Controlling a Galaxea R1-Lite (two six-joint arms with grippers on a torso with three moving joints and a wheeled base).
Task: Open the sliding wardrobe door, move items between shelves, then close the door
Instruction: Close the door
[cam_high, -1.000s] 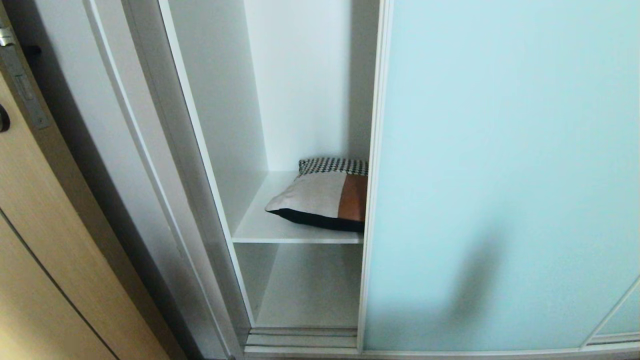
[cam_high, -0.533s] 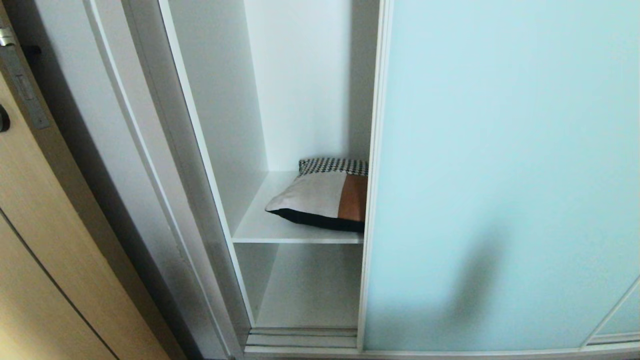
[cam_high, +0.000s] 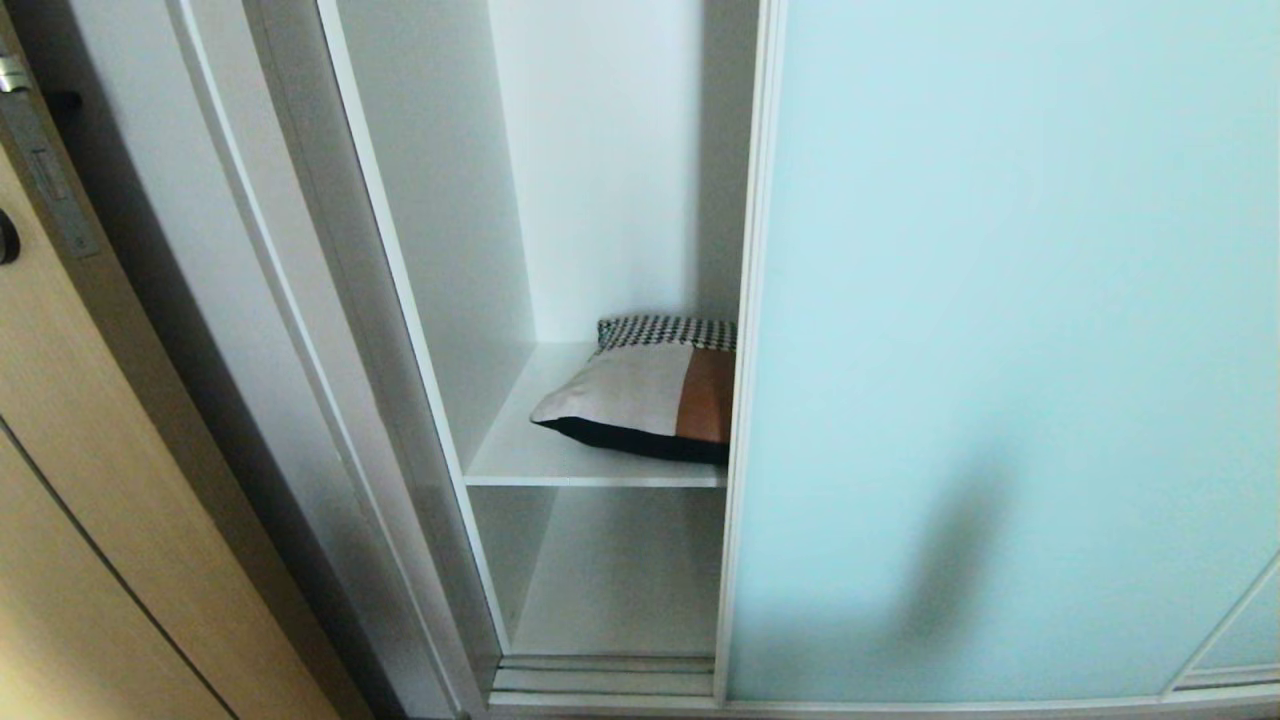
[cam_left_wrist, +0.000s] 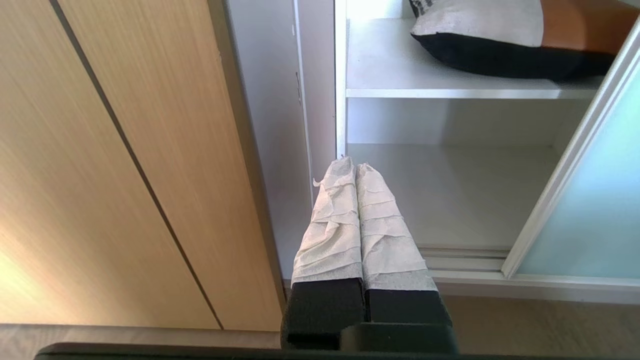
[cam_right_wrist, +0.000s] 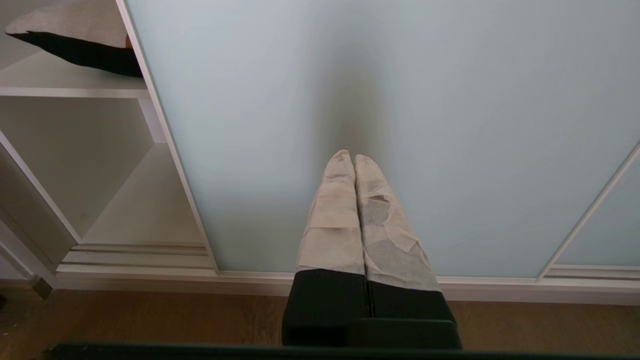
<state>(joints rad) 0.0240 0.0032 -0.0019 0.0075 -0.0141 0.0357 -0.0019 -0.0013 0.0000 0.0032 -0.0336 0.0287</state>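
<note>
Over on the far left a tan wooden door (cam_high: 70, 480) is standing, its metal latch plate (cam_high: 40, 170) showing near the top. Next to it the white wardrobe side panel (cam_high: 300, 330) is running down toward the brown wood-grain floor (cam_right_wrist: 150, 320).

The left gripper (cam_left_wrist: 352, 167) is hanging low in front of that side panel's edge, its two tape-wrapped fingers (cam_left_wrist: 330, 225) pressed flat together with nothing between them, pointing toward the bottom compartment. It is touching nothing that I can see.

Moving right, the wardrobe is standing partly open. In the gap, the upper shelf (cam_high: 520, 455) is carrying the patchwork cushion (cam_high: 640, 395), which is lying flat toward the right side of the opening; its houndstooth strip is at the back, cream and rust-orange panels on top, dark back underneath. Its right end is disappearing behind the door frame. The lower shelf (cam_high: 620, 590) beneath is showing only bare white board, with the sliding tracks (cam_high: 600, 678) lying along its front.

Further right, the sliding wardrobe door (cam_high: 1000, 350) is covering the rest of the wardrobe, its slim silver frame edge lying right beside the cushion. The right gripper (cam_right_wrist: 354, 156) is pointing at the frosted glass low down, fingers squeezed together and empty, casting a soft shadow on the panel. I cannot tell whether its tips are touching the glass.
</note>
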